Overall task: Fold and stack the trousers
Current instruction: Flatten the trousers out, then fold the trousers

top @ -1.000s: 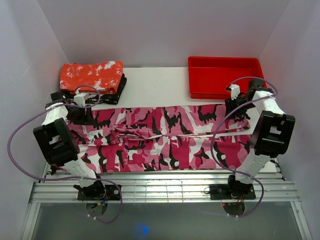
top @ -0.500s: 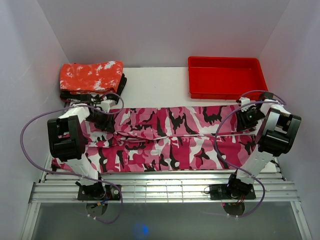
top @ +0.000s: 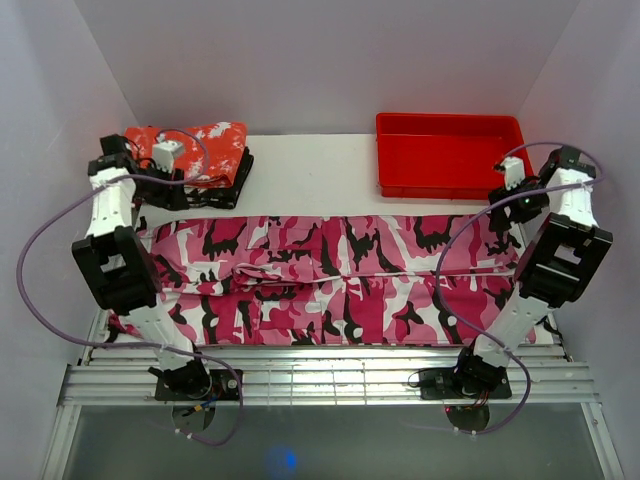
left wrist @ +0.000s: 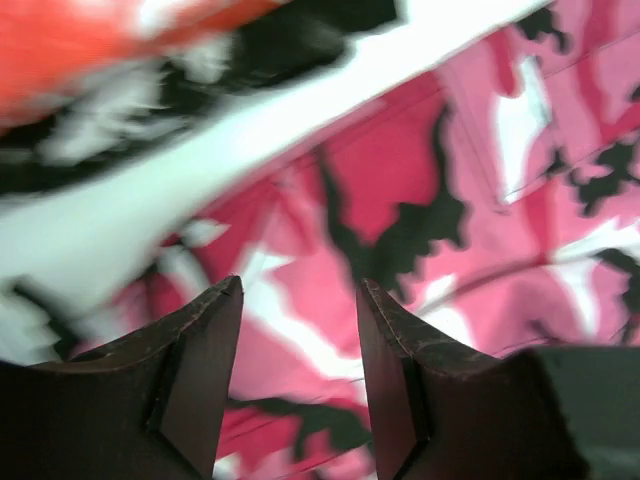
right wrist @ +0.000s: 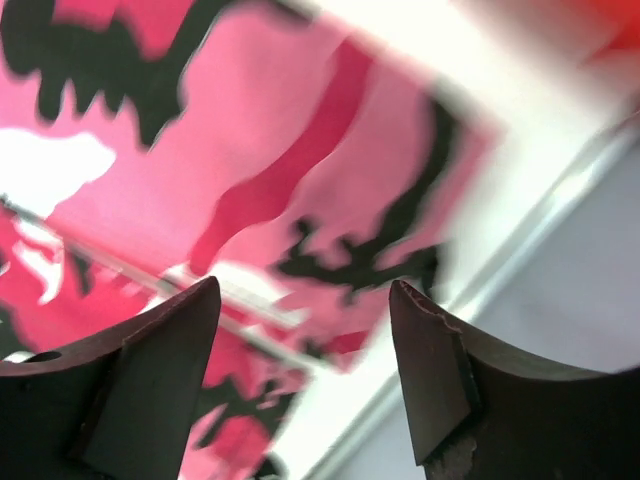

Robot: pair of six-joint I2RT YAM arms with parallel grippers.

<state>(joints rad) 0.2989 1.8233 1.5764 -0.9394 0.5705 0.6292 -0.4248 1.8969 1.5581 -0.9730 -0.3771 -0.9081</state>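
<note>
From the top external view, the trousers (top: 330, 280) lie spread sideways across the table (top: 310, 170), legs doubled into a long band from one arm to the other. I judge them light, limp and prone to creasing, so each arm should pinch a hem or the waistband corner, and both ends should lift together. The left gripper (top: 172, 168) hangs over the folded red cloth (top: 200, 140) at the back left, and the right gripper (top: 512, 190) is by the front corner of the red tray (top: 440, 187). Half a second ago both were just above the band's far edge. They have since pulled back, and the cloth lies flatter. In the left wrist view, the left gripper (left wrist: 298, 285) has its jaws apart with nothing between them, camouflage below. In the right wrist view, the right gripper (right wrist: 305, 285) is likewise spread and empty, above the cloth's end and the bare table edge.
</note>
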